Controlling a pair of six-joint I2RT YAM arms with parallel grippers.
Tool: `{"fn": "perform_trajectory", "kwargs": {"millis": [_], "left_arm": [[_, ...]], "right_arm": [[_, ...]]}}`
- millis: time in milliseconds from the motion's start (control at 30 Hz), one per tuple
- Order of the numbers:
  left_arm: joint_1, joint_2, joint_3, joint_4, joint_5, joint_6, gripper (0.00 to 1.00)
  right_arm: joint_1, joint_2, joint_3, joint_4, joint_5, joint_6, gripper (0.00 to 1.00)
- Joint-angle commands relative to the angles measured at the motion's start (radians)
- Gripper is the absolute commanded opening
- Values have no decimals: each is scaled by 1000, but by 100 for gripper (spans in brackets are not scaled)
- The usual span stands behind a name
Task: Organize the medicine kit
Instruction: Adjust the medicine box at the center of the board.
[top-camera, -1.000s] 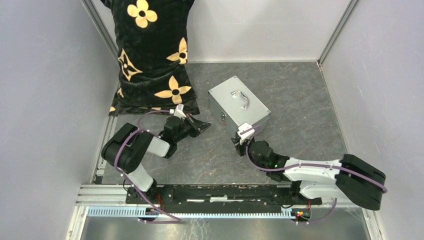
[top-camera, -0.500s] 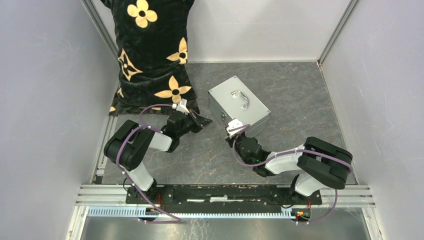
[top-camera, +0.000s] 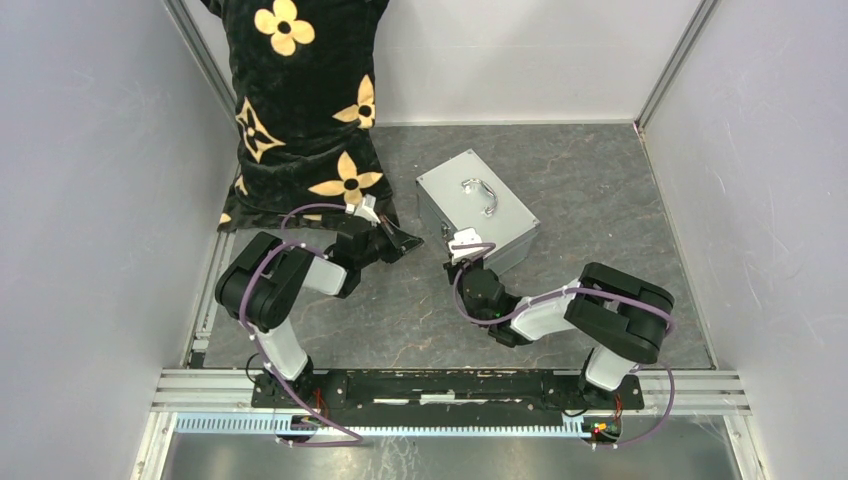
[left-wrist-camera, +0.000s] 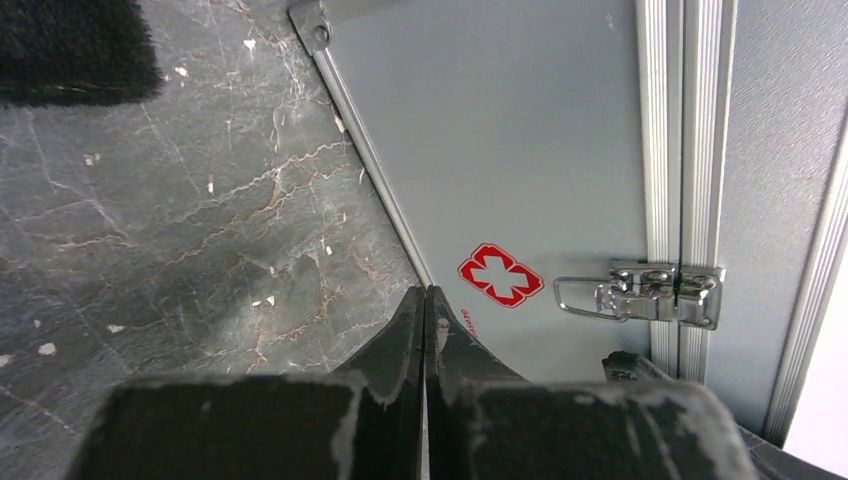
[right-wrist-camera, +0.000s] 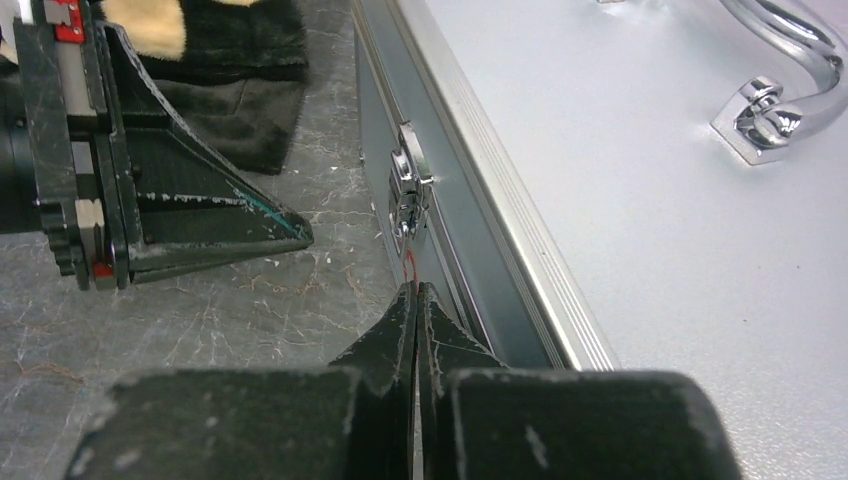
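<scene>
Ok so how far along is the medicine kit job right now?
Nothing looks done: the medicine kit is closed, its latch fastened. In hand: the left claw and right claw are shut and empty at its latch side. Left: opening it and organizing the contents, which are hidden.

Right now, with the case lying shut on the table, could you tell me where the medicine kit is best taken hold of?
Grip the curved chrome handle on top of the medicine kit, coming straight down from above with the jaws astride its bar. The handle faces up and seems to arch clear of the flat top, while the walls look too wide to span.
</scene>
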Motion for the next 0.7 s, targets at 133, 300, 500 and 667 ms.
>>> {"fn": "perform_trajectory", "kwargs": {"millis": [133,300,500,667], "left_arm": [[4,26,36,31,51,64,2],[4,19,39,22,55,75,2],[2,30,39,40,77,66,2],[-2,32,48,40,94,70,2]], "right_arm": [[-2,22,60,-50,116,74,0],[-21,-37,-2,-115,171,94,0],[-87,-132,-88,-134,154,85,0],[-178,-218,-164,-95,-32,45,0]]}}
